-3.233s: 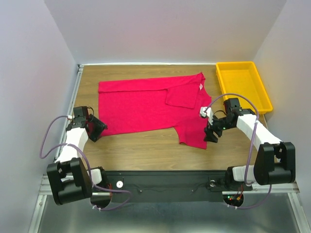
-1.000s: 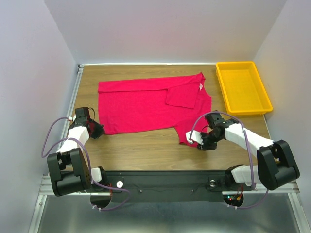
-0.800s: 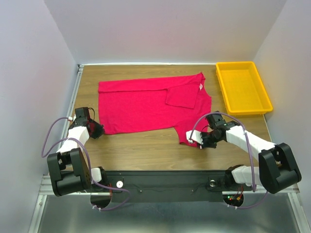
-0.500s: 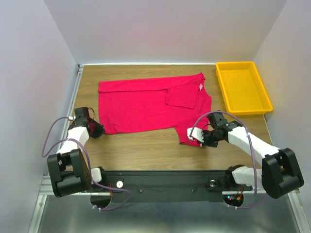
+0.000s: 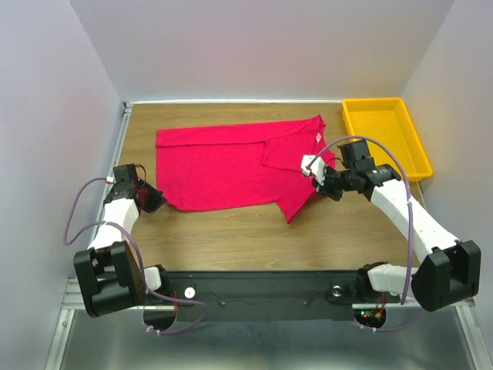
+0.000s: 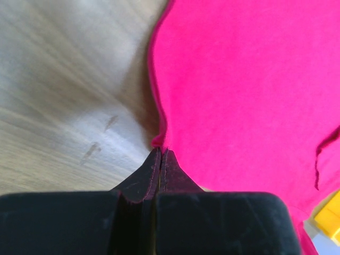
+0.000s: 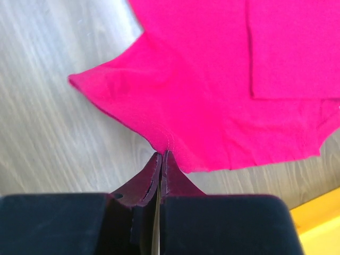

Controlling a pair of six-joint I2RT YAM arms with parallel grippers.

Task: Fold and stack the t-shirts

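The right end effector (image 5: 319,180) has just clamped shut on the near-right edge of the crimson-pink t-shirt (image 5: 223,166), spread on the wooden surface (image 5: 231,231), and drawn it inward, starting a fold, while the left end effector (image 5: 158,201) pinches the near-left corner.

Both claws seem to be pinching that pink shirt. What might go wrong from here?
The right gripper pinches only a thin edge of the t-shirt, so the cloth may slip out mid-fold. The left gripper holds just the near left corner; uneven pulling could bunch the t-shirt instead of folding it flat. The right arm also works close to the yellow tray and might nudge it.
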